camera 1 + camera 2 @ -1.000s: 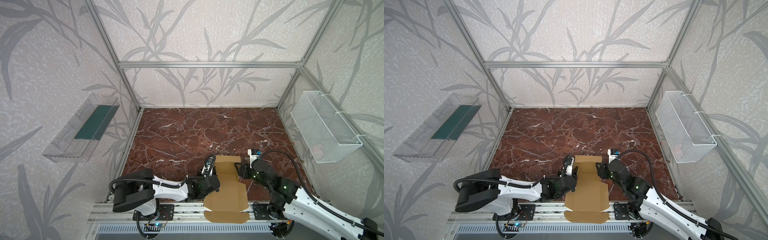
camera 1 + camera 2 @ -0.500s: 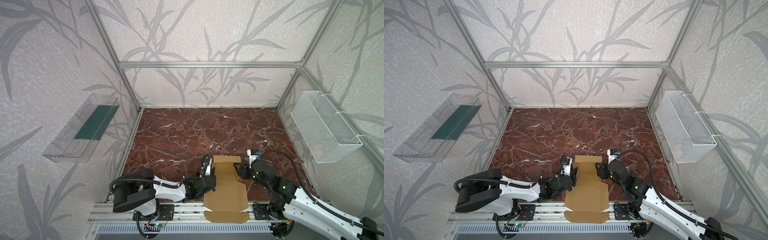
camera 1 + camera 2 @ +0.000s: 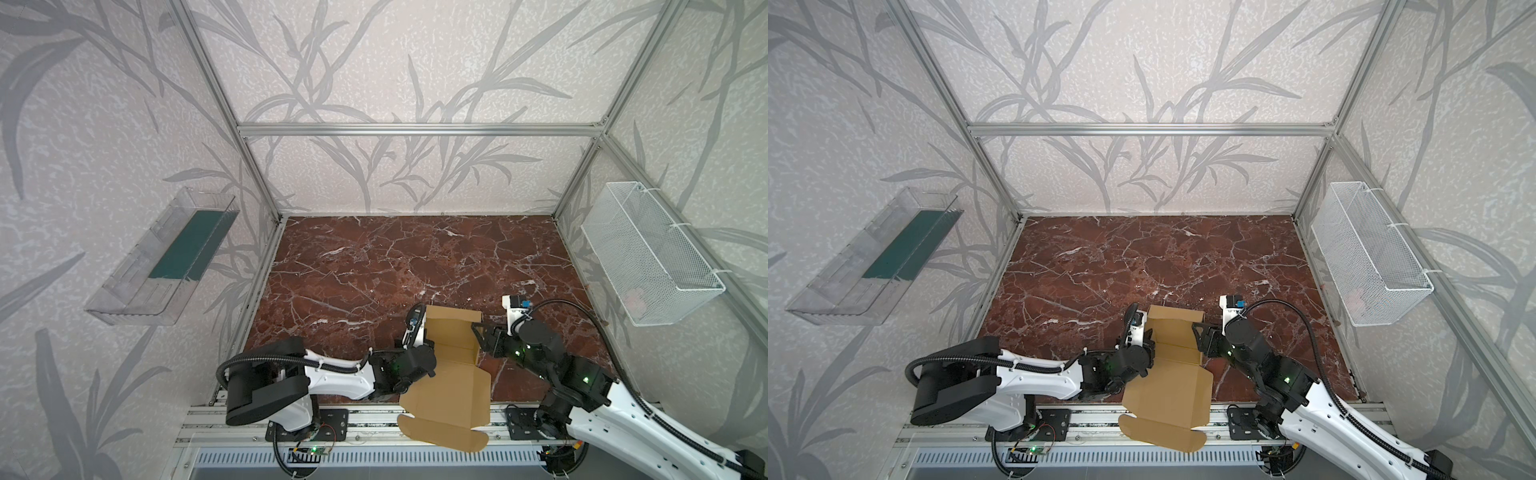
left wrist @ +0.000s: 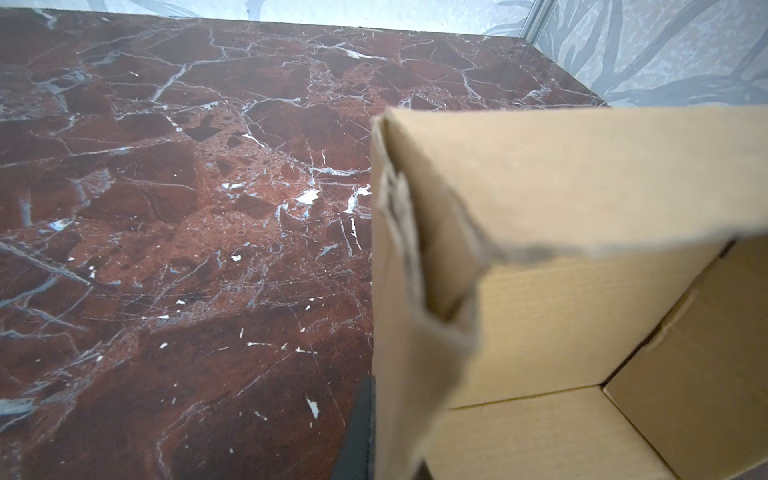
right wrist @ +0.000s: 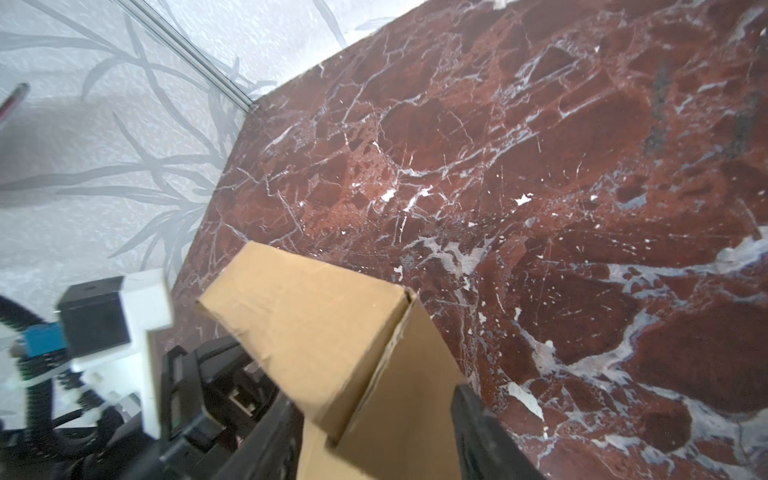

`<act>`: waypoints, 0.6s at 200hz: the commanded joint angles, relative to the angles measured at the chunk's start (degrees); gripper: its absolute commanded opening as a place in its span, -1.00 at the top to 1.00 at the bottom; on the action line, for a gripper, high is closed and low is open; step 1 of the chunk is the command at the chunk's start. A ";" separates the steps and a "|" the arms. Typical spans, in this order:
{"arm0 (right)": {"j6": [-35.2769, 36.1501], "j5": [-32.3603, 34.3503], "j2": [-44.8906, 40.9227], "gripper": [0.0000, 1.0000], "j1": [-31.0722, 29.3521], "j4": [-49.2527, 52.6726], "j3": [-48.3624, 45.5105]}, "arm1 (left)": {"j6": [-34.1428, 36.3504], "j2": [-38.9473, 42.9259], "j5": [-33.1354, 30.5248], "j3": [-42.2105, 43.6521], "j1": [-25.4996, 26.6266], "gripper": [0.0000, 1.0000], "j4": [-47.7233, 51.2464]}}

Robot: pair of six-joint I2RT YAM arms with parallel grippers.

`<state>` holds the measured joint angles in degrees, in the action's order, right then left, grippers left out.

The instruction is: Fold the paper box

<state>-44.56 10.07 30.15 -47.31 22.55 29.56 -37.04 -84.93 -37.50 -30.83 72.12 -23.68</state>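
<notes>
Clamped shut on the left wall by the left gripper [image 3: 424, 347]: paper box [image 3: 451, 374], half-raised at the near edge of the table [image 3: 374, 270], lid flap overhanging. Straddled at the right wall by the right gripper [image 3: 482, 336], jaws spread. Likely light, easily creased; best held by the 2 walls, near the folds.

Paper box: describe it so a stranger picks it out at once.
Look along the near edge of the red-brown marble table. Between the left gripper and the right gripper sits the paper box, overhanging that edge: plain tan cardboard, its far end folded into walls, the only cardboard thing.
</notes>
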 commanded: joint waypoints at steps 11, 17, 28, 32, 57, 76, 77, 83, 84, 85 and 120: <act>4.79 3.21 0.78 -0.25 0.20 7.82 10.84 | 3.76 5.44 1.12 -1.78 -1.12 1.00 2.44; 6.18 3.93 1.30 -0.28 0.32 8.92 13.08 | 4.61 6.83 2.28 -1.65 -1.29 1.00 2.18; 9.14 6.06 2.40 -0.34 0.50 10.63 16.35 | 5.50 9.72 4.97 -1.15 -1.81 1.00 1.53; 10.56 7.25 2.99 -0.36 0.83 11.75 17.74 | 5.78 11.08 6.53 -0.76 -2.01 1.00 0.86; 14.11 7.66 5.55 -0.50 5.06 14.31 23.06 | 6.92 18.90 14.66 1.66 -3.76 1.00 -1.57; 14.85 1.20 6.71 -0.58 11.83 13.76 24.34 | 7.74 24.10 20.66 1.91 -4.50 1.00 0.35; 14.85 0.66 6.87 -0.59 12.26 13.76 24.37 | 7.75 24.36 20.82 1.91 -4.43 1.00 0.41; 14.84 -2.34 7.49 -0.61 14.89 13.54 24.64 | 7.82 25.90 21.87 1.91 -4.53 1.00 1.69; 14.80 -2.91 7.61 -0.62 15.37 13.56 24.70 | 7.80 26.10 22.04 1.87 -4.57 1.00 1.96; 14.78 -3.41 7.71 -0.62 15.87 13.52 24.73 | 7.83 26.33 22.21 1.85 -4.55 1.00 2.14; 11.39 -23.84 11.11 -0.70 28.44 9.40 22.81 | 8.67 33.01 28.12 1.14 -4.78 1.00 8.65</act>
<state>-31.81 2.20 39.59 -24.05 33.87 53.25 -29.69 -55.55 -16.43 -29.71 67.68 -19.99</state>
